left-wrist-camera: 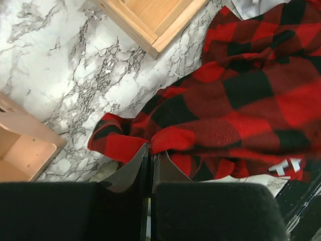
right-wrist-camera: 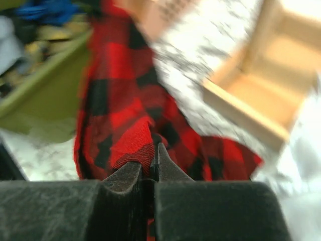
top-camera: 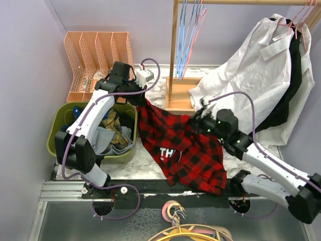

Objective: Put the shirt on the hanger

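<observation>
Left gripper (top-camera: 144,99): jaws clamped on a small fold at the shirt's (top-camera: 185,145) far corner, just beside the bin (top-camera: 57,135).
Right gripper (top-camera: 200,116): jaws clamped on a red fold at the shirt's right edge, near the rack base (top-camera: 180,98).
Shirt: stretched between the two grippers, with its lower part crumpled on the table (top-camera: 150,163) and reaching the near edge.
Hanger (top-camera: 195,34): a pink one hangs on the rail among blue ones, well apart from the shirt. I cannot tell if it is the one intended.
Slip risk: both pinches look shallow, so the cloth's weight could pull a fold free on a lift.
Snag risk: the shirt lies close to the rack base and could catch on it.
Opening risk: the cloth is bunched and the neck is not visible, so threading may miss.
Hands risk: both grippers are occupied, leaving none free for the hanger.
</observation>
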Controlling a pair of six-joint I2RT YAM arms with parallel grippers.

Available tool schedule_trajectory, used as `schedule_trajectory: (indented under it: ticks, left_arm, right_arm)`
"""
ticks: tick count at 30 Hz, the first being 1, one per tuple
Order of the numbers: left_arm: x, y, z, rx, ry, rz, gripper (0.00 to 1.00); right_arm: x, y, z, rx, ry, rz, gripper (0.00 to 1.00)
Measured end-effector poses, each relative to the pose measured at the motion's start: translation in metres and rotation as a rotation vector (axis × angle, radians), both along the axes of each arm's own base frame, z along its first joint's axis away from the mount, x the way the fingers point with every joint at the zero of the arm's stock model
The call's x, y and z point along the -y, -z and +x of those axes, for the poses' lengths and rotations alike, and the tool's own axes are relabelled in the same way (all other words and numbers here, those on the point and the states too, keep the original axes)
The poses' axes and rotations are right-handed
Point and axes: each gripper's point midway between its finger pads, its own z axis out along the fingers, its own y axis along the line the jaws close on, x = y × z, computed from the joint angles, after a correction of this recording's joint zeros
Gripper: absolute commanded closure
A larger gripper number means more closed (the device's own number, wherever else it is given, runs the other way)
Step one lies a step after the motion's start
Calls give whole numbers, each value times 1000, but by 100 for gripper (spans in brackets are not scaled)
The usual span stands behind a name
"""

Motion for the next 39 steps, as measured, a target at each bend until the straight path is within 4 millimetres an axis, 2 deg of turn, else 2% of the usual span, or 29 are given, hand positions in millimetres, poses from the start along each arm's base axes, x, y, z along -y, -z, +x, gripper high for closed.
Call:
schedule_trajectory:
  ticks: [2, 4, 6, 7, 8, 10, 11, 12, 14, 17, 21, 23, 24, 28, 31, 34, 39]
  left_arm:
    - [2, 20, -1, -48, -16, -11, 100]
    - [7, 17, 4, -38, -29, -43, 100]
    - [13, 8, 14, -5, -46, -85, 100]
    - [15, 5, 16, 3, -49, -98, 100]
    - [18, 3, 19, 11, -54, -112, 100]
    - [23, 0, 22, 19, -60, -131, 100]
    - [25, 0, 21, 17, -60, -139, 100]
    - [27, 0, 21, 16, -58, -145, 100]
    - [30, 0, 20, 15, -54, -151, 100]
    - [33, 0, 19, 16, -50, -154, 100]
    - [33, 1, 20, 17, -55, -151, 100]
    - [32, 1, 22, 17, -58, -147, 100]
    - [33, 1, 23, 15, -59, -146, 100]
    - [32, 5, 23, 4, -62, -138, 100]
    - [32, 5, 22, 3, -61, -136, 100]
    - [31, 6, 20, -5, -57, -128, 100]
    - [31, 0, 18, 0, -32, -126, 100]
  right_arm:
    - [40, 47, 27, -144, 135, 53, 99]
    - [65, 64, 45, -212, 223, 121, 99]
    - [75, 72, 56, -267, 256, 191, 97]
    - [71, 72, 58, -282, 243, 215, 89]
    - [65, 74, 59, -300, 220, 234, 70]
    - [56, 78, 61, -342, 188, 255, 25]
    - [54, 79, 61, -348, 177, 251, 6]
    - [52, 80, 62, -355, 169, 250, 0]
    - [52, 73, 62, -339, 162, 250, 0]
    - [54, 39, 60, -228, 139, 267, 0]
    - [56, -40, 59, 13, 88, 298, 0]
    - [61, -68, 62, 107, 116, 295, 0]
    - [70, -79, 68, 152, 177, 285, 0]
    - [116, -97, 94, 240, 462, 203, 0]
    - [125, -94, 100, 235, 510, 154, 0]
    - [91, -84, 79, 237, 285, 159, 0]
    - [2, -58, 15, 245, -140, 87, 0]
